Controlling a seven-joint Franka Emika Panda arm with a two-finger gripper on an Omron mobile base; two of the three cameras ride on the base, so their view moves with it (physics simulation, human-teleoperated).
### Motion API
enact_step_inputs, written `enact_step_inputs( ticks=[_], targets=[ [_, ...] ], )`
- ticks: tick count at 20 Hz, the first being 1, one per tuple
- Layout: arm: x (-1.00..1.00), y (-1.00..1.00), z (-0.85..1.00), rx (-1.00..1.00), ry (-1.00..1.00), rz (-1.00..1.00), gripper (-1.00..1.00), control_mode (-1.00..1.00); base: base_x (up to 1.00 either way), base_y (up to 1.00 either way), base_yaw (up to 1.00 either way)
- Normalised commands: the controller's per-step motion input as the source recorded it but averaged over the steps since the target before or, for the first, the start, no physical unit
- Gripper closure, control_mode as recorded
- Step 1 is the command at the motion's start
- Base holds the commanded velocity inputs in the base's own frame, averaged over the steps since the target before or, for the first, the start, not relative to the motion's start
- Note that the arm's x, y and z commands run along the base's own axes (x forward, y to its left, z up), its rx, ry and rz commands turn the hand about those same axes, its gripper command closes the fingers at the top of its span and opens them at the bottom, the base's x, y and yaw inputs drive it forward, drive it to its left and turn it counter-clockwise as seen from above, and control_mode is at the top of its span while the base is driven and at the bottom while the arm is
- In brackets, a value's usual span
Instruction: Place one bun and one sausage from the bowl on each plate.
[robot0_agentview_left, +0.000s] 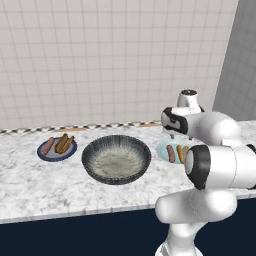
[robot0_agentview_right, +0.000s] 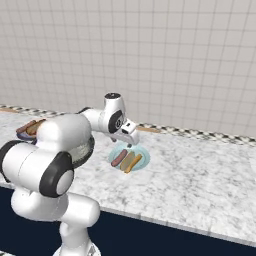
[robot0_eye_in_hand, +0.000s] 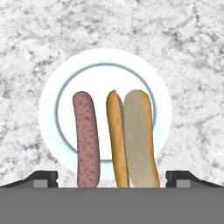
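- The gripper (robot0_eye_in_hand: 112, 177) is seen in the hand view with jaws spread wide, one tip at each lower corner; nothing is held between them.
- The pale blue plate (robot0_eye_in_hand: 52, 92) lies directly under the hand, flat on the marbled surface (robot0_eye_in_hand: 188, 52).
- On that plate a reddish sausage (robot0_eye_in_hand: 86, 140) and a split bun (robot0_eye_in_hand: 133, 140) are laid side by side, lengthwise toward the camera; they sit close, a narrow strip of plate showing between them.
- In the left base view the pale blue plate (robot0_agentview_left: 162, 148) is seen just right of the bowl (robot0_agentview_left: 116, 159), partly covered by the arm; its sausage (robot0_agentview_left: 171, 153) and bun (robot0_agentview_left: 180, 153) are visible.
- The bowl is set near the middle of the surface (robot0_agentview_left: 30, 185); its speckled inside looks bare of food.
- The dark navy plate (robot0_agentview_left: 44, 154) is placed left of the bowl, apart from it, carrying a second sausage (robot0_agentview_left: 48, 146) and a second bun (robot0_agentview_left: 64, 143).
- In the right base view the hand is held above the pale blue plate (robot0_agentview_right: 141, 149), with sausage (robot0_agentview_right: 119, 158) and bun (robot0_agentview_right: 131, 161) on it.
- The dark navy plate (robot0_agentview_right: 20, 135) is glimpsed at the far left there, partly hidden behind the arm.
- A tiled wall (robot0_agentview_left: 100, 60) stands behind the surface.
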Motion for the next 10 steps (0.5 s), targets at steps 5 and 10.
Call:
enact_step_inputs(
  ticks=[5, 10],
  targets=[
    [-0.73, -0.07, 0.61, 0.0, -0.03, -0.01, -1.0, -1.0, 0.0, 0.0, 0.0],
    [-0.82, 0.0, 0.58, 0.0, -0.01, 0.0, -1.0, -1.0, 0.0, 0.0, 0.0]
  ],
)
